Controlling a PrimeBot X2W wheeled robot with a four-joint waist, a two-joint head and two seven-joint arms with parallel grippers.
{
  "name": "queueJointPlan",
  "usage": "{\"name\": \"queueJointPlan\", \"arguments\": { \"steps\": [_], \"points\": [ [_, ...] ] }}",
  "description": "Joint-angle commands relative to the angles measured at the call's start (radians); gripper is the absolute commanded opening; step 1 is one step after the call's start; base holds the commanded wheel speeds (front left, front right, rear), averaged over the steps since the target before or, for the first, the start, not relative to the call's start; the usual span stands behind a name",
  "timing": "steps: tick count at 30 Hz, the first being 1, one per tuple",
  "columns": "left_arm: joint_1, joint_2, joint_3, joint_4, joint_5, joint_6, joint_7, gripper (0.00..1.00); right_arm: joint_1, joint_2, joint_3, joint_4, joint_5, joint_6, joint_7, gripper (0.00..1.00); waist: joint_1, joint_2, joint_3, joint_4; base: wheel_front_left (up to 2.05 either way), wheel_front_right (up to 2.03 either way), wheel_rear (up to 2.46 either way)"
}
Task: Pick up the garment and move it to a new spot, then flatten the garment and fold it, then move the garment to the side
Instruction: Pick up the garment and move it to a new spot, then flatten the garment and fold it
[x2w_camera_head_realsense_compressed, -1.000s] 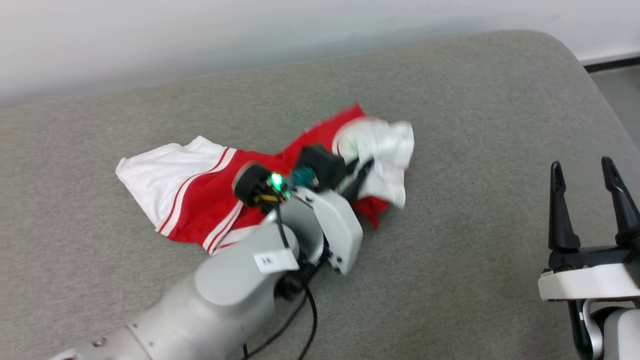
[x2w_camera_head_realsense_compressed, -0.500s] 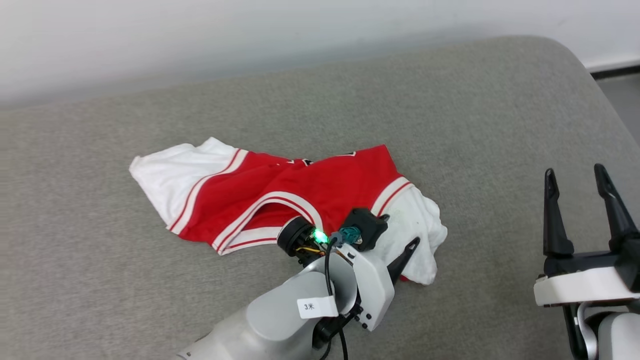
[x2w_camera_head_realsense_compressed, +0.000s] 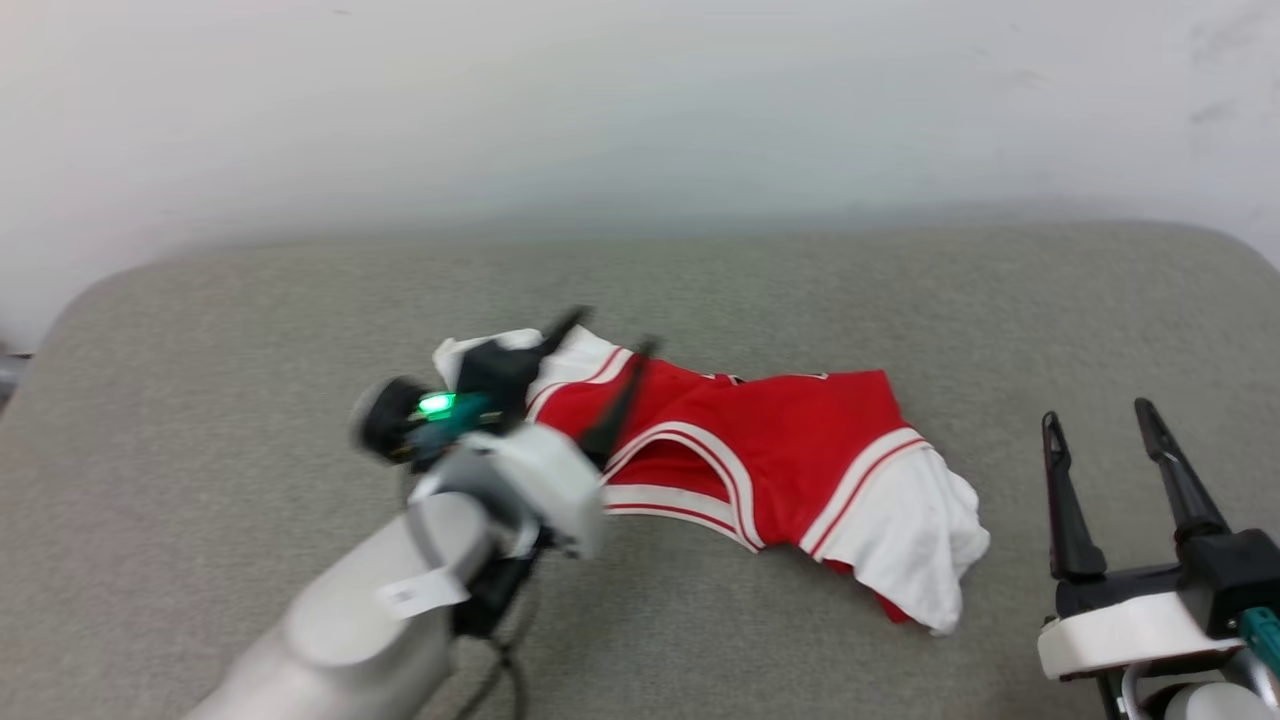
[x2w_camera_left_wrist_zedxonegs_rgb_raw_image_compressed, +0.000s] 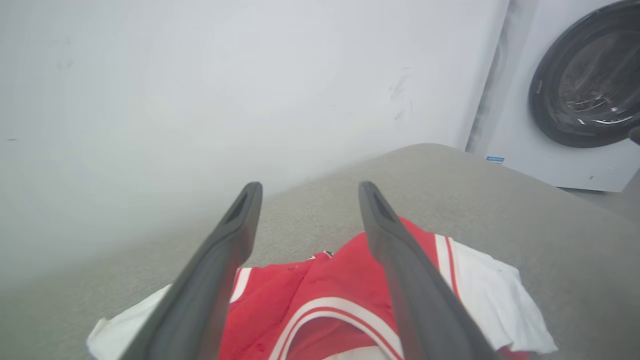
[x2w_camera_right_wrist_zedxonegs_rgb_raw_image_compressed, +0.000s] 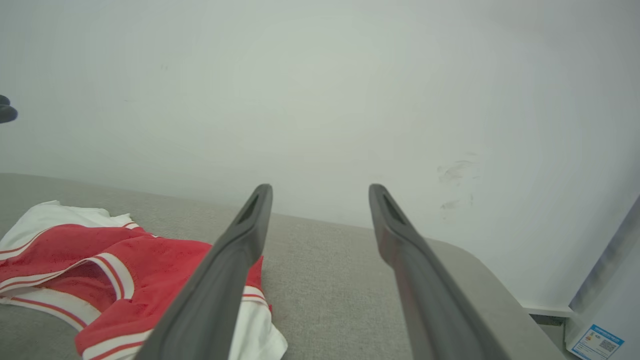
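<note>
Head: garment (x2w_camera_head_realsense_compressed: 800, 450), red, white sleeves, striped trim, rumpled on grey cushion (x2w_camera_head_realsense_compressed: 200, 380). Over its left-hand sleeve, left gripper (x2w_camera_head_realsense_compressed: 615, 330), jaws spread, empty; right gripper (x2w_camera_head_realsense_compressed: 1095, 412) likewise, off right.
Left wrist: washing machine (x2w_camera_left_wrist_zedxonegs_rgb_raw_image_compressed: 575, 100) beyond cushion.
Right wrist: garment lower left.

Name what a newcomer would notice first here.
The red-and-white garment lies rumpled in the middle of the grey padded surface. The left gripper hangs over its left end, jaws open and empty; the right gripper stands open at lower right, clear of the cloth. A washing machine shows at the left wrist view's upper right.
</note>
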Motion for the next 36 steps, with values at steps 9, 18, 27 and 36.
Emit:
{"name": "queueJointPlan", "arguments": {
  "steps": [9,18,27,36],
  "points": [
    [0.353,0.167,0.324,-0.281,0.16,0.045,-0.003,1.0,0.046,0.001,0.036,-0.009,0.012,-0.001,-0.002,1.0,0.0,-0.0001,-0.043,0.088,0.0,0.0,0.0],
    [0.638,0.089,0.505,-0.403,0.325,0.013,-0.003,1.0,0.069,0.001,0.069,0.007,0.014,-0.001,-0.002,1.0,0.0,-0.0001,-0.05,0.108,0.0,0.0,0.0],
    [0.72,-0.006,0.606,-0.407,0.433,-0.058,-0.004,1.0,0.083,0.001,0.072,0.034,0.06,-0.001,-0.002,1.0,0.0,-0.0001,-0.055,0.106,0.0,0.0,0.0],
    [0.717,-0.046,0.656,-0.369,0.485,-0.118,-0.004,1.0,0.047,-0.003,0.127,0.108,0.011,-0.001,0.028,1.0,0.0,-0.0001,-0.058,0.144,0.0,0.0,0.0]
  ]
}}
